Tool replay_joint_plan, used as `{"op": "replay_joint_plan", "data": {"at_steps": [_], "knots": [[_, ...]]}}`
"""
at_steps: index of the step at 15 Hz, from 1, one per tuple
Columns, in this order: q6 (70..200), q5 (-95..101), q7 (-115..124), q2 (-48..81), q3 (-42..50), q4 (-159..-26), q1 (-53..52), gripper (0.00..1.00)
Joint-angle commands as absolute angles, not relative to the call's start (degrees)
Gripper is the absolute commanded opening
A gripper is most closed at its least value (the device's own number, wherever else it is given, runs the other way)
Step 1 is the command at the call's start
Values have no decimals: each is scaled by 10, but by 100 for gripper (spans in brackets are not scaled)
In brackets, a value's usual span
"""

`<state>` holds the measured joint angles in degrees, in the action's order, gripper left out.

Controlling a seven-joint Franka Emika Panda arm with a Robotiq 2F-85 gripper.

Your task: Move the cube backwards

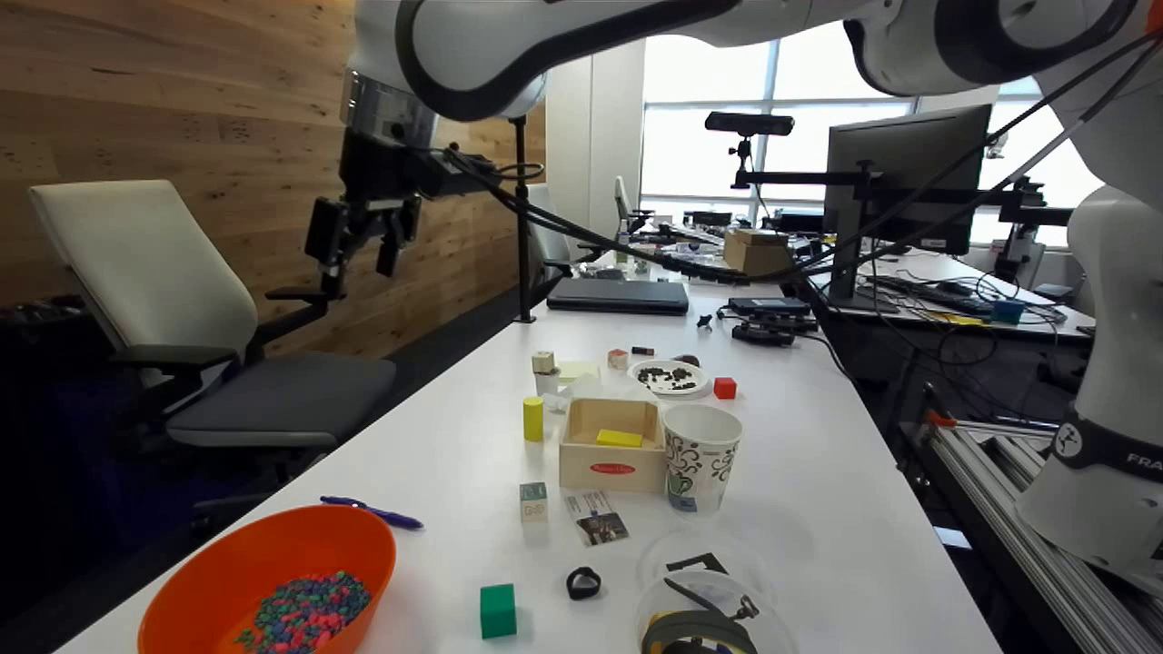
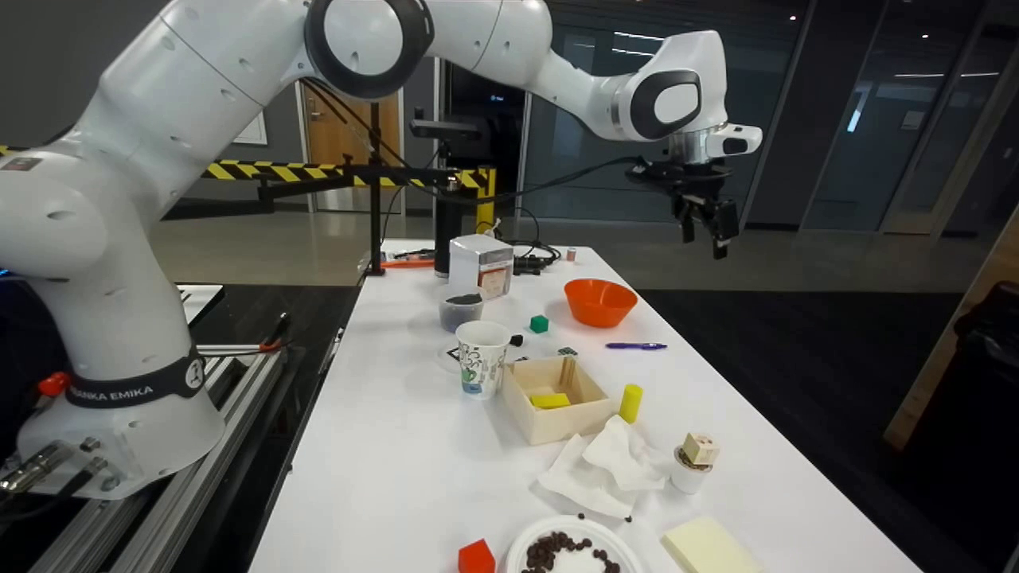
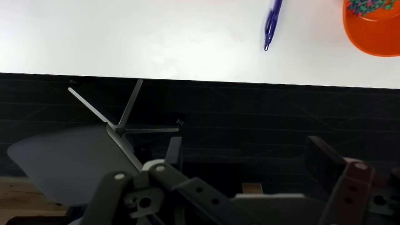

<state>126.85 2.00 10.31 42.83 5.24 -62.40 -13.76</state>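
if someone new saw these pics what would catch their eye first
Most likely the big white robot arm, arching over the white table, its open pincer hanging out beyond the table's edge. Next, probably the bright orange bowl with colourful bits in it, near the purple pen, and then the patterned paper cup beside the wooden box.

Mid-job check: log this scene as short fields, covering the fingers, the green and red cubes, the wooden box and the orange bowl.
fingers: in the wrist view, wide apart, nothing between them, past the edge of the table
green-and-white cube: on the table, apart from the wooden box
plain green cube: near the orange bowl
red cube: near the white plate
wooden box: holds a yellow block; paper cup beside it
orange bowl: holds multicoloured bits
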Motion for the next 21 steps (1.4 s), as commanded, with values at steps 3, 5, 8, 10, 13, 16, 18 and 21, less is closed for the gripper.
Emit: {"op": "replay_joint_plan", "data": {"at_steps": [3,5,8,10,13,16,18,21], "knots": [[1356,48,153,314,49,-805,-145,100],[1392,53,168,288,50,-852,-148,100],[1444,69,204,248,57,-925,-156,100],[1480,96,249,223,72,-978,-168,100],[1474,86,240,253,55,-941,-150,100],[1486,90,251,234,57,-974,-151,100],[1486,90,252,231,56,-976,-150,100],[1486,90,252,231,56,-976,-151,100]]}}
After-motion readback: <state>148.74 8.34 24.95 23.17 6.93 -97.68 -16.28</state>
